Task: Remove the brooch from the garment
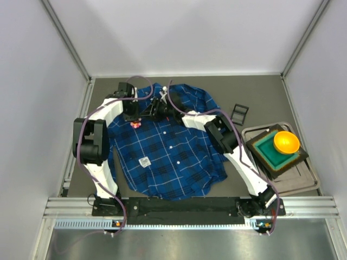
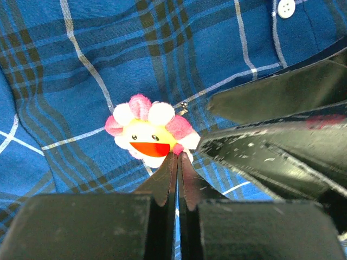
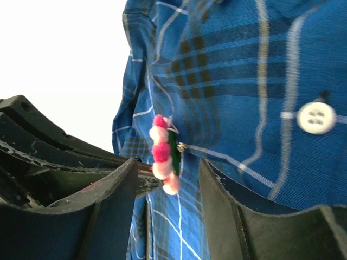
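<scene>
Now, brooch [image 2: 149, 135]: a small round flower with fluffy pink and white petals around a yellow face and a red open mouth. Seen edge-on from the right wrist, it has a green back and a small metal clasp.
Where: pinned on the upper chest of the shirt [image 1: 168, 151], beside the button row and on its left in the top view.
Left fingers [image 2: 165, 184]: pressed tight together, their tips touching the brooch's lower edge. Whether they pinch any of it cannot be told.
Right fingers [image 3: 114, 200]: spread apart, one on each side of the brooch, with neither seen touching it.
Shirt: blue plaid with thin white lines and white buttons [image 3: 316, 117], spread front-up. A small white square tag [image 1: 145, 162] sits on its lower front.
Table [image 1: 260, 92]: dark grey and matt, with the shirt covering its middle and left.
Right side: a metal tray [image 1: 303, 181] holds a green block [image 1: 265, 151] with an orange bowl [image 1: 286, 142] on it. A small black frame [image 1: 239, 114] lies between shirt and tray.
Room: plain pale walls stand on three sides. A metal rail [image 1: 190, 206] runs along the near edge, where the arms are bolted.
</scene>
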